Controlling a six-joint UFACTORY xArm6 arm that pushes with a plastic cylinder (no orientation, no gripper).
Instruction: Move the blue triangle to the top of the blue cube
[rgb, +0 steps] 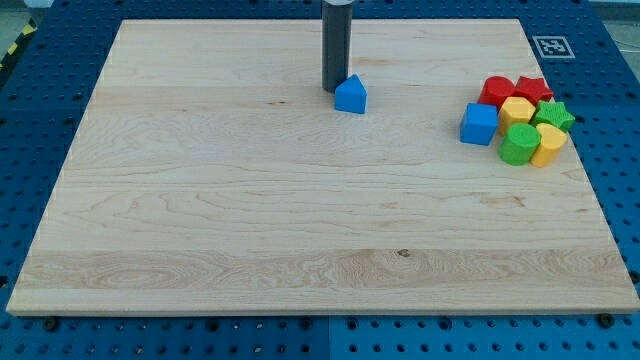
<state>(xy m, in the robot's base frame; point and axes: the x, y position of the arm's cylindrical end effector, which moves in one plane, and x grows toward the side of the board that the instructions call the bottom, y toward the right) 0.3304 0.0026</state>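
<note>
- Rod first: you've got one straight dark rod coming down from the view's top, and my tip (335, 91) sits on the pale wooden board (250, 220), right up against the upper left of the small blue triangle block (351, 95). Looks like touching or as good as, but you can't really see a gap either way.
- Hand state: nothing to open or close on this rig, it's just a plain rod, so it isn't gripping anything.
- Blue triangle block: it's in the upper middle of the board, pointy end up, standing by itself.
- Blue cube (479, 123): way over to the view's right of the triangle, well apart from it, and a bit lower in the view. It's the leftmost piece of a tight cluster.
- Cluster on the right: just above and to the right of the cube you've got a red block (495, 91) and a red star-shaped block (534, 89) at the top, a yellow block (516, 109) under those, a green star-shaped block (553, 115) on the far right, then a green round-ish block (518, 145) and another yellow block (547, 145) at the bottom. They're all packed together, touching or nearly.
- Around the board: blue perforated table (610, 120), plus a little black-and-white marker tag (549, 46) at the board's top right corner.
</note>
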